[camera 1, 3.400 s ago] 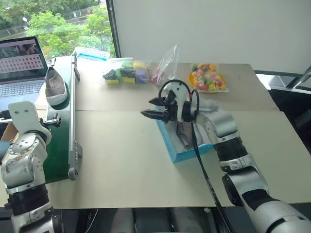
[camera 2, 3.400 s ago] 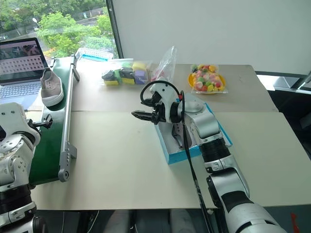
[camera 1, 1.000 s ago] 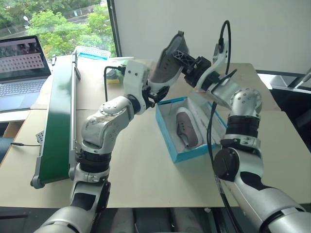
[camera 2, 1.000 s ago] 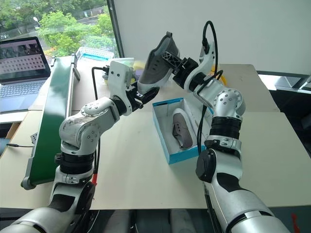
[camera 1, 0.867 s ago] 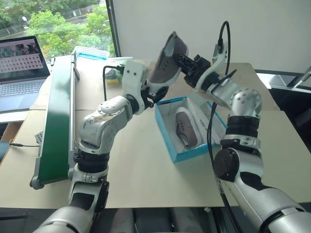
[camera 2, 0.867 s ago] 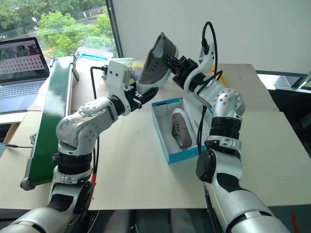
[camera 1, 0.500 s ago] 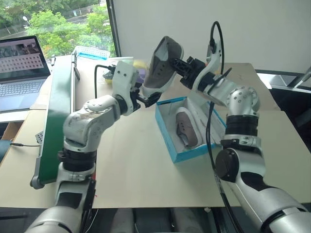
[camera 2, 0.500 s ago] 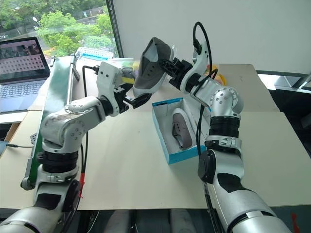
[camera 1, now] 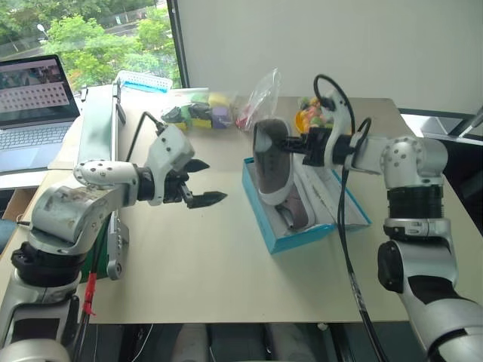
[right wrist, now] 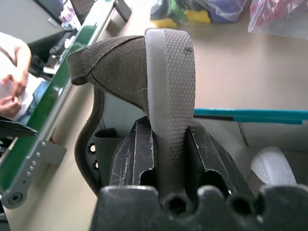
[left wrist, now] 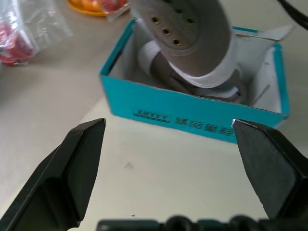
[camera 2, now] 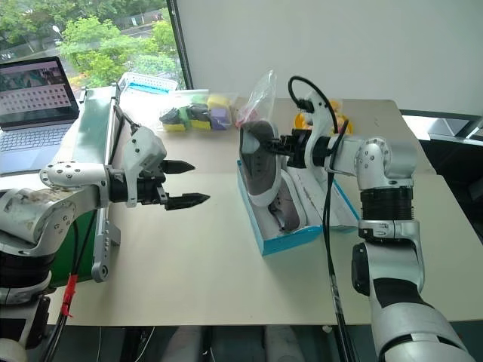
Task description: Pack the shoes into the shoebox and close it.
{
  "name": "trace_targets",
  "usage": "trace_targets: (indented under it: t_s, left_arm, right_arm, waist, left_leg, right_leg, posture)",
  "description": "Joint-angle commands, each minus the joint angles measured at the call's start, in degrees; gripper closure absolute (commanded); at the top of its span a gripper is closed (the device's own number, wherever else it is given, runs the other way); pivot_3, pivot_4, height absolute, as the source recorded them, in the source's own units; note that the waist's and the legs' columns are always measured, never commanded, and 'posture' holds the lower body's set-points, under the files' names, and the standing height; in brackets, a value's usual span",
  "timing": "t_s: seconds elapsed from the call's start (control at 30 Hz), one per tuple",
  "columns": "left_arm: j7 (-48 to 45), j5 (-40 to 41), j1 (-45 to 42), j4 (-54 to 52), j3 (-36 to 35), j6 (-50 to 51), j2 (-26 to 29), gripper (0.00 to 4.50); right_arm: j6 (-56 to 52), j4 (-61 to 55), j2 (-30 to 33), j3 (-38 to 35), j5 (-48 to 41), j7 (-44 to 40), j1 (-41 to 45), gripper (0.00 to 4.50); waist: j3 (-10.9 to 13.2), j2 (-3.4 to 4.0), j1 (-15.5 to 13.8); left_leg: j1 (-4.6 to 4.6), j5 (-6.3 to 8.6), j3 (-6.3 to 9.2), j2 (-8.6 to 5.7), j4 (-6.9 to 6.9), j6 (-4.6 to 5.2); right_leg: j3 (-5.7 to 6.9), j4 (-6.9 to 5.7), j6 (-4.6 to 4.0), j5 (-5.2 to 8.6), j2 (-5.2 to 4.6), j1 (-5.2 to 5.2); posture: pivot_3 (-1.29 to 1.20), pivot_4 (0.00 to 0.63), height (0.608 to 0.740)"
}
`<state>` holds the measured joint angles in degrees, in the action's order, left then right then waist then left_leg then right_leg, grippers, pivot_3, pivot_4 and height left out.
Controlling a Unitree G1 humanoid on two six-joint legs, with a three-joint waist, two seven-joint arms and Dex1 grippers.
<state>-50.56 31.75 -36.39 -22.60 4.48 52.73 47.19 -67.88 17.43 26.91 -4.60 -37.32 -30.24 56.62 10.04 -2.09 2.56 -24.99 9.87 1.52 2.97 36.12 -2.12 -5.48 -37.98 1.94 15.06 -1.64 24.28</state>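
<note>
now we have the second sneaker (camera 1: pixel 270 160) pinched by its heel rim in our right gripper (right wrist: pixel 166 154), fingers closed tight on the fabric, and it hangs tilted over the left end of the open blue shoebox (camera 1: pixel 281 240). the first sneaker (camera 1: pixel 290 215) already lies inside. our left gripper (camera 1: pixel 198 182) hovers over the table to the left of the box, fingers spread wide and holding nothing. to do this well, we should turn the held shoe sole down, line it up with the free strip beside its mate, and lower it before letting go. how much room is left there we probably cannot judge from here. the lid is not yet closed.
</note>
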Motion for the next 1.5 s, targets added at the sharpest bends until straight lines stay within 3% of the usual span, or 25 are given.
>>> trace_targets:
  t_s: [0.03,0.33,0.67,0.93,1.0,1.17,1.3,1.4,1.5]
  left_arm:
    - [-2.16,0.46,-0.25,-1.9,-0.2,-1.6,0.96,0.0]
    - [-3.13,-1.5,0.09,-1.13,0.35,-3.15,1.39,0.0]
    - [-1.54,-2.61,1.33,-1.87,0.06,-3.77,0.22,0.0]
    - [4.24,-1.26,3.57,-5.74,-1.04,-0.54,-3.19,0.0]
    - [4.82,-0.69,5.17,-7.73,-1.52,0.23,-2.89,0.0]
    - [5.09,0.3,7.11,-9.97,-2.1,1.38,-1.79,0.0]
    - [4.59,0.18,6.89,-9.29,-1.22,0.61,-1.35,0.0]
    - [2.9,-0.69,5.1,-7.25,1.17,-1.09,-1.73,0.0]
    - [0.92,-1.82,3.34,-5.17,3.5,-2.99,-1.88,0.0]
  right_arm:
    - [-0.23,-1.4,1.15,-0.4,0.46,-1.57,-0.13,4.17]
    - [0.47,-0.38,3.16,2.58,3.06,-6.3,-1.32,4.17]
    - [9.45,7.84,6.66,17.14,14.07,-18.86,-2.38,4.17]
    - [27.01,30.02,-2.25,24.25,26.69,-22.27,3.04,4.17]
    - [31.37,35.01,-5.08,23.91,29.33,-20.04,4.64,3.18]
    - [35.26,36.2,-6.86,23.38,32.82,-21.07,6.25,1.56]
    - [34.79,30.81,-5.45,22.32,34.17,-21.51,6.47,0.24]
    - [28.68,20.18,-1.99,20.24,32.67,-23.67,6.55,0.05]
    - [21.04,10.12,0.48,16.83,30.02,-23.82,5.17,0.05]
  waist:
    - [0.02,0.03,-0.04]
    - [0.04,0.06,0.07]
    - [0.04,0.06,-0.01]
    - [-0.09,-0.17,0.96]
    - [-0.11,-0.22,2.02]
    - [-0.1,-0.24,3.28]
    - [-0.07,-0.21,3.07]
    - [0.08,-0.04,2.61]
    - [0.09,-0.01,1.55]
  left_leg:
    - [0.0,0.0,-0.01,0.0,0.02,0.01]
    - [0.0,-0.01,0.0,0.01,0.06,0.04]
    - [0.0,-0.01,0.0,0.0,0.1,0.04]
    - [0.35,-0.01,0.0,0.02,0.14,0.03]
    - [0.74,-0.01,0.0,0.03,0.14,0.03]
    - [2.02,0.01,0.03,0.04,0.07,0.02]
    - [2.13,-0.02,0.05,0.02,0.08,0.06]
    - [1.91,-0.03,0.05,0.01,0.1,0.07]
    - [1.04,-0.05,0.09,-0.01,0.13,0.09]
  right_leg:
    - [-0.01,-0.02,0.0,0.0,0.0,0.0]
    - [-0.03,-0.03,0.01,0.01,0.03,0.01]
    - [-0.02,-0.04,0.01,0.01,0.02,-0.01]
    - [-0.04,-0.07,0.01,0.0,0.06,-0.33]
    - [-0.06,-0.06,0.0,0.0,0.08,-0.73]
    - [-0.19,-0.03,0.43,0.3,0.18,-1.88]
    - [-0.19,-0.06,0.43,0.3,0.18,-1.96]
    - [-0.19,-0.06,0.43,0.3,0.17,-1.8]
    - [-0.17,-0.11,0.2,0.15,0.14,-0.98]
  posture:
    - [0.0,0.15,0.74]
    - [0.0,0.15,0.74]
    - [0.0,0.15,0.74]
    - [0.0,0.15,0.74]
    - [0.0,0.15,0.74]
    - [0.0,0.15,0.74]
    - [0.0,0.15,0.74]
    - [0.0,0.15,0.74]
    - [0.0,0.15,0.74]
